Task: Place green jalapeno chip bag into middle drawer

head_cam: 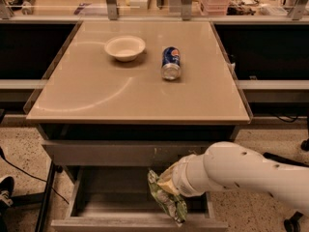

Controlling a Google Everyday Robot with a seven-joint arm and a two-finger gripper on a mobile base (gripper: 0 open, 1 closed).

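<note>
Gripper (165, 184) closed on the green jalapeno chip bag (171, 204), which hangs just below it. Both are over the open middle drawer (106, 197).

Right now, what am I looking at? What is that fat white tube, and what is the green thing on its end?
The white tube is a robot's arm. The single camera looks down on a tan table from the front. At the arm's tip is the end effector, a two-finger clamp, holding a crumpled green chip bag over the open drawer below the table. On the tabletop sit a white bowl and, apart from it, a blue soda can lying on its side.
</note>
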